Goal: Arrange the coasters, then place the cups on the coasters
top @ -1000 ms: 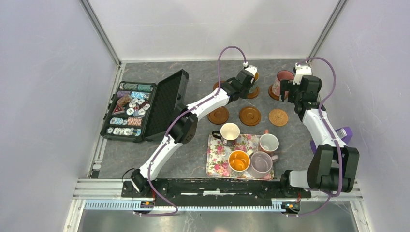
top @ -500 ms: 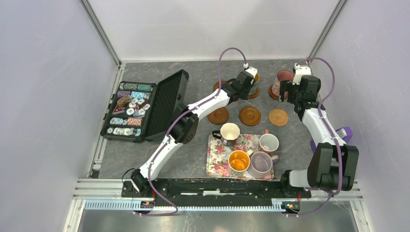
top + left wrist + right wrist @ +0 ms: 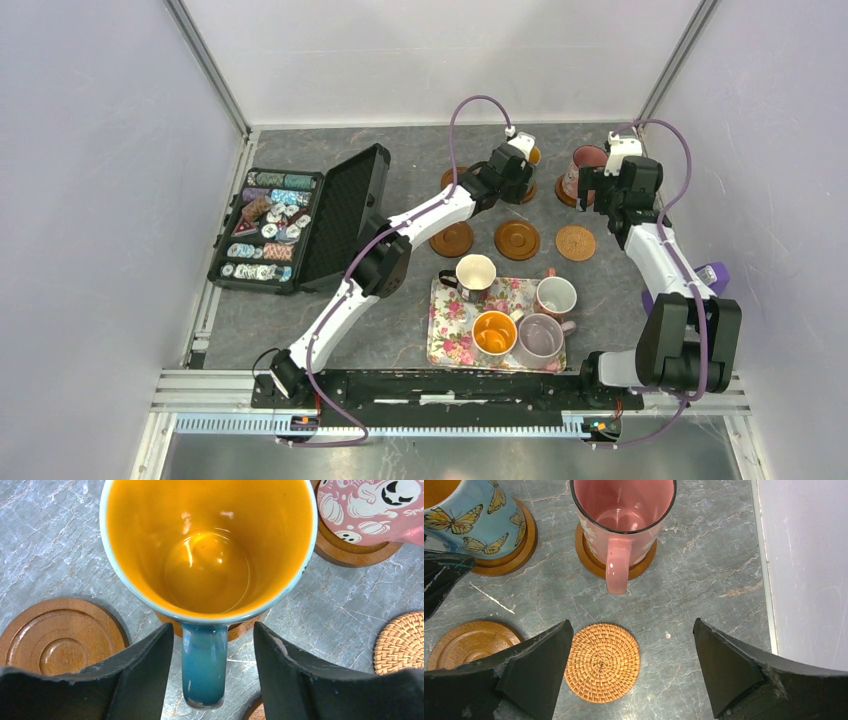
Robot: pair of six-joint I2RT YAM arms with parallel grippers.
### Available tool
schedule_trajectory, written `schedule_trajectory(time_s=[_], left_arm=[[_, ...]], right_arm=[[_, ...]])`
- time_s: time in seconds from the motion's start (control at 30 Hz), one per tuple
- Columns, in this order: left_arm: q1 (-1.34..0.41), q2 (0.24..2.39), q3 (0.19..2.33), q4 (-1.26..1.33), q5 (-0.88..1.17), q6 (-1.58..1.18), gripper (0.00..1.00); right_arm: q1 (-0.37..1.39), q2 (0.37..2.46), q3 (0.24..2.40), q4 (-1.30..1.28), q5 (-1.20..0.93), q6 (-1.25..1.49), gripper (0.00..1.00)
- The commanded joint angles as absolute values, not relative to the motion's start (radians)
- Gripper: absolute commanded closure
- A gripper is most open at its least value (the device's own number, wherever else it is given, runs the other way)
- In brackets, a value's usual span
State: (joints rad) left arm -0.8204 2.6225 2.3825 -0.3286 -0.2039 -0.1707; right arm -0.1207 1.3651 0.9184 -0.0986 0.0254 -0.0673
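My left pincer point(image 3: 212, 630) stands part open astride the handle of the blue cup point(image 3: 207, 555), with a gap on each side, so it grips nothing. That cup sits on a dark coaster point(image 3: 506, 560) at the far middle of the table point(image 3: 400, 150). My right pincer point(image 3: 632, 625) is spread wide and empty, hovering just near of the pink cup point(image 3: 621, 505), which stands on a brown coaster point(image 3: 644, 565) at the far right. The cork coaster point(image 3: 602, 662) and two bare coasters point(image 3: 452, 239) lie in a row nearer me. Four more cups point(image 3: 476, 272) stand on the floral tray point(image 3: 450, 345) near the middle
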Motion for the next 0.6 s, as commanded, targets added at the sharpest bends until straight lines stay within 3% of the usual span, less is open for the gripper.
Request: schedule_trajectory(time_s=[0.0,0.17,0.37,0.5,0.57], left_arm=[[-0.823,2.508,2.361,-0.261,-0.199,-0.232,0.31],[-0.822,2.413,2.258,-0.233,-0.193,-0.246,0.24],[-0.807,2.256,2.055,-0.124,-0.167,-0.213,0.27],[-0.798,2.217,2.013,-0.130,-0.214,-0.172,0.35],[-0.798,2.227,2.016,-0.150,-0.240,-0.149,0.47]], right_arm=[[-0.126,1.372,0.927,-0.064,0.018,-0.063,0.02],[-0.125,1.365,0.924,-0.069,0.017,-0.064,0.02],[-0.124,1.352,0.914,-0.069,0.009,-0.069,0.02],[-0.125,1.350,0.917,-0.068,0.011,-0.069,0.02],[-0.125,1.350,0.922,-0.067,0.008,-0.068,0.02]])
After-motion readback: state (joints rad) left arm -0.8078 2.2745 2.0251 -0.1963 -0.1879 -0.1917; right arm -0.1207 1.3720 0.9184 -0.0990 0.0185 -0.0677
